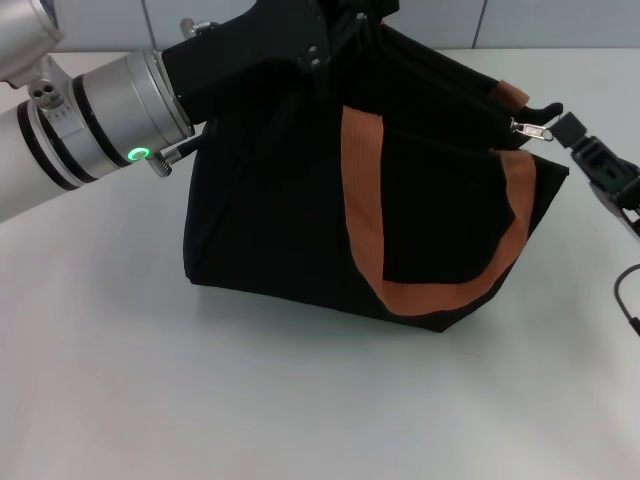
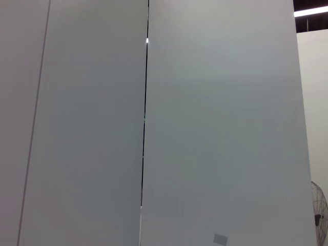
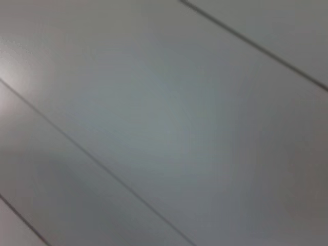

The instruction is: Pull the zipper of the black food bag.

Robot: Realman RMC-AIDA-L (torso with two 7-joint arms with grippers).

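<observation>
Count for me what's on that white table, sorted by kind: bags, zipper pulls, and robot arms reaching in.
Black food bag: 1
Zipper pulls, silver, at the bag's top right end: 1
Robot arms: 2, left gripper at the bag's top, right gripper beside the zipper
Total: 4

Black food bag [image 1: 270, 200] is matt woven cloth, slightly creased, with orange-brown webbing straps [image 1: 365, 190] showing a ribbed weave. Zipper [image 1: 530, 128] is small shiny silver metal. Left arm [image 1: 90, 125] has brushed silver metal with matt black plastic housing; tabletop [image 1: 150, 400] smooth matt white.
</observation>
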